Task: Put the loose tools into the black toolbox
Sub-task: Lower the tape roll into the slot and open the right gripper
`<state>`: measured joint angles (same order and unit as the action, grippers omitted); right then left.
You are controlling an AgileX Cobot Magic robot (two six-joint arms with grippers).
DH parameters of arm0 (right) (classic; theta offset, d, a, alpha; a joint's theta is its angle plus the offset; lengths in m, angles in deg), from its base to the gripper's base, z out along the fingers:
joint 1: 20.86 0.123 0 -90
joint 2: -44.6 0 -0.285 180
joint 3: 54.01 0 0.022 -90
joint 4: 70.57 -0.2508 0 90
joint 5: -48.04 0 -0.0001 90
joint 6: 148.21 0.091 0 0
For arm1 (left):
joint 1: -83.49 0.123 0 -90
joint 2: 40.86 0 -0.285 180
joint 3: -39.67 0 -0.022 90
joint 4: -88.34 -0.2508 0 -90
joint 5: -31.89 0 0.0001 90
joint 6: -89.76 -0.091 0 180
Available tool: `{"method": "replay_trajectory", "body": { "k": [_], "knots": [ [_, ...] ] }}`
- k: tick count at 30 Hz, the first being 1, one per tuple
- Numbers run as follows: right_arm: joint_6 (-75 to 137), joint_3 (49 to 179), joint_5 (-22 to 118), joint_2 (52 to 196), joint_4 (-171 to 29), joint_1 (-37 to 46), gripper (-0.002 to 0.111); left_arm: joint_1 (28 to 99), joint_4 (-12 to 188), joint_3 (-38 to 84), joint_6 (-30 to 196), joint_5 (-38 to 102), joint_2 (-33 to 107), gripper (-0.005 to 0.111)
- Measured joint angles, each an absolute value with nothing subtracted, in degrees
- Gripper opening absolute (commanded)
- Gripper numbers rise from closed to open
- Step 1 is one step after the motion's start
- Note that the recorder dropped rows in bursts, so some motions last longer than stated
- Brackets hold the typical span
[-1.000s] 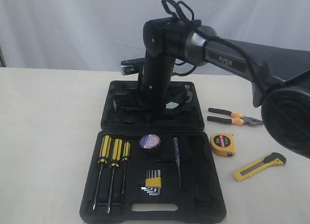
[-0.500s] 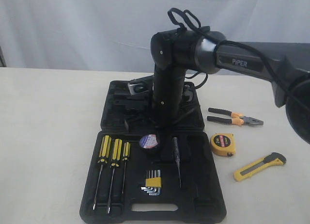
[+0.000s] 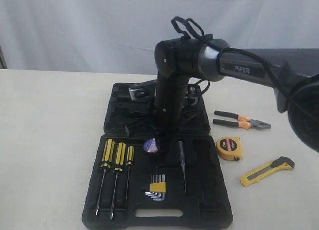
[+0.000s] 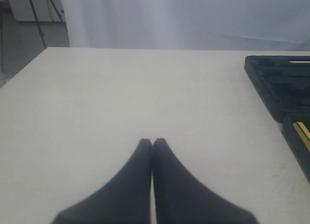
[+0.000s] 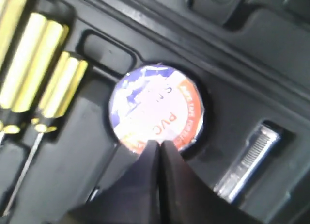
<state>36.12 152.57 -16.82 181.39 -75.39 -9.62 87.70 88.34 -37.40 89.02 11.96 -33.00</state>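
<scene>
The black toolbox (image 3: 94, 190) lies open at the table's middle. The black tape roll with its blue-white label (image 3: 153, 145) sits in a round recess of the toolbox's near half. My right gripper (image 5: 158, 144) hangs shut just above the roll's edge (image 5: 156, 107), with nothing between the fingers. To the right of the box, on the table, lie the black-and-orange pliers (image 3: 241, 121), the yellow tape measure (image 3: 229, 148) and the yellow-and-black utility knife (image 3: 266, 171). My left gripper (image 4: 152, 141) is shut over bare table, with the toolbox edge (image 4: 276, 88) off to one side.
Three yellow-black screwdrivers (image 3: 117, 160), a hex key set (image 3: 157, 187) and a silver tester pen (image 3: 182, 163) sit in the box's near half. The right arm (image 3: 172, 85) stands over the lid half. A white curtain hangs behind the table.
The right arm has swung a little to the right, then come forward and down from over the lid half to just above the tape roll. The loose tools have not moved.
</scene>
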Motion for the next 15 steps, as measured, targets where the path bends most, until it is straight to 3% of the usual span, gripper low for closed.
{"method": "replay_trajectory", "body": {
  "k": [15],
  "knots": [
    [35.89,152.57,-16.36,183.51,-76.56,-9.62,0.000,87.70,88.34,-37.40,89.02,11.96,-33.00,0.000]
  ]
}}
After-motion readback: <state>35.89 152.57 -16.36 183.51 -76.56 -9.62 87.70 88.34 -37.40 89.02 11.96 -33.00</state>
